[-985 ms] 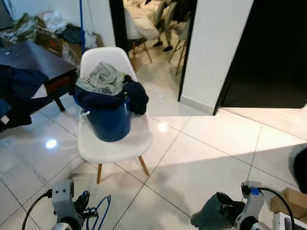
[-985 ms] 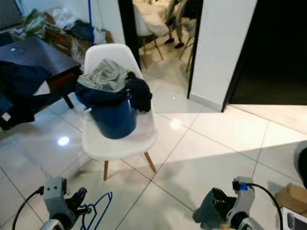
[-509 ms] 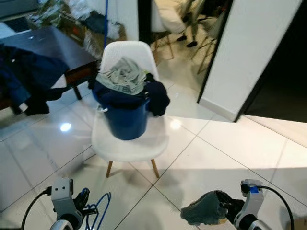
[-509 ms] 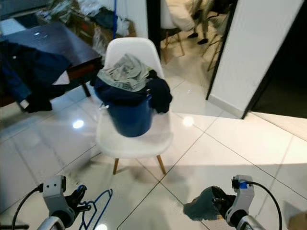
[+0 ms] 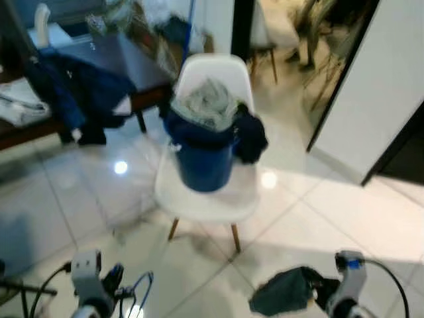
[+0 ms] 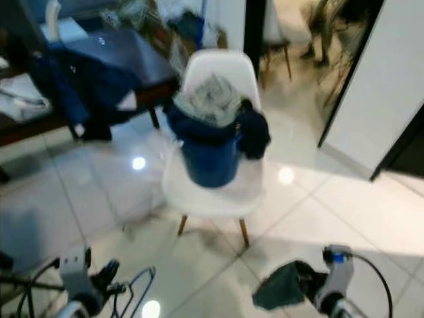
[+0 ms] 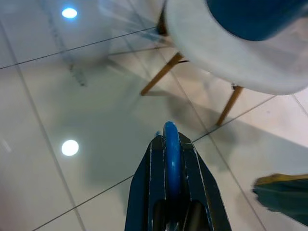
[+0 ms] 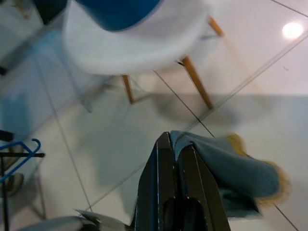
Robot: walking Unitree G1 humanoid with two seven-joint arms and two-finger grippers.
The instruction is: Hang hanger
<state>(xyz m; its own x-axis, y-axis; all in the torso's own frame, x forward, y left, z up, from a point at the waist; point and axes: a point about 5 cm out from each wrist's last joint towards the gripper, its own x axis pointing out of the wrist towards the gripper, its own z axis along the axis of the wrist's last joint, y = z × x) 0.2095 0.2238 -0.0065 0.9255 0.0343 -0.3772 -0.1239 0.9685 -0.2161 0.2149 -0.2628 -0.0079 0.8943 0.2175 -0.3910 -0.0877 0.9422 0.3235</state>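
A blue wire hanger point(image 5: 136, 297) hangs low at the left, and my left gripper point(image 5: 114, 281) is shut on it. In the left wrist view the blue hanger wire point(image 7: 171, 156) runs between the two black fingers point(image 7: 154, 178). Low at the right, my right gripper point(image 5: 321, 291) is shut on a dark grey-green garment point(image 5: 281, 299). In the right wrist view that garment point(image 8: 231, 168) drapes off the closed fingers point(image 8: 161, 183). Ahead stands a white chair point(image 5: 212, 192) carrying a blue bucket point(image 5: 204, 162) heaped with clothes point(image 5: 205, 103).
A dark table point(image 5: 112, 63) with dark blue clothing point(image 5: 79, 93) draped over it stands at the left. A white wall point(image 5: 391, 73) and a dark doorway are at the right. More chairs point(image 5: 265, 26) stand beyond. A rack bar and my left gripper's blue hanger point(image 8: 19, 154) are in the right wrist view.
The camera has swung left, so the chair and bucket have shifted right in the picture and more of the table shows. Both grippers keep their holds.
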